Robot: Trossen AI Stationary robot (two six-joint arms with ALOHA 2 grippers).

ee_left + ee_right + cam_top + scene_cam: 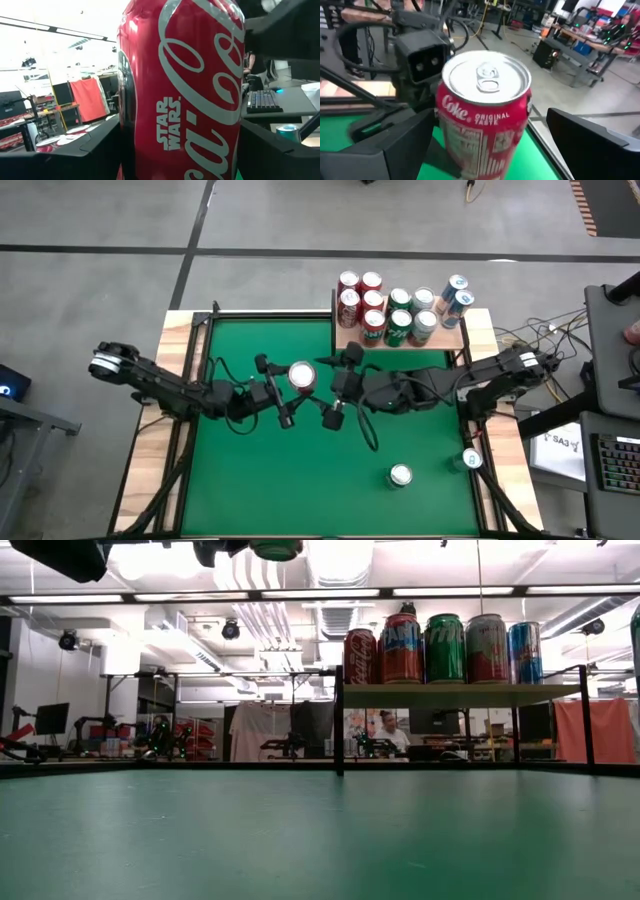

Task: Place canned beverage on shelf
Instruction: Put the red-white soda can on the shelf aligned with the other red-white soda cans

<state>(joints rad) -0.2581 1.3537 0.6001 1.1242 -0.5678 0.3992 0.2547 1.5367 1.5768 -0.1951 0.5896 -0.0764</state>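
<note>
Red and silver, a Coca-Cola can (pixel 300 376) is gripped upright by the left gripper (pixel 290 385), whose fingers are clenched against its sides; in the left wrist view the can (pixel 182 90) fills the space between the two dark fingers (pixel 75 155). The can is held above the middle of the green felt table (pixel 250 480), clear of the surface. Just beside it, the right gripper (pixel 335 385) is seen with its fingers spread wide and grasping nothing; in the right wrist view the can (pixel 482 112) stands between the right gripper's parted fingers (pixel 590 140), and no contact can be made out. Farther out, at the far right corner of the table, the shelf (pixel 450 340) is found, a light-wood board on black posts, on which a cluster of red, green and blue cans (pixel 385 310) is already set. In the low view these cans (pixel 440 648) are lined along the shelf (pixel 460 696). Near the front right of the table, one green can (pixel 400 475) stands upright, and another can (pixel 472 460) is placed at the table's right edge.
</note>
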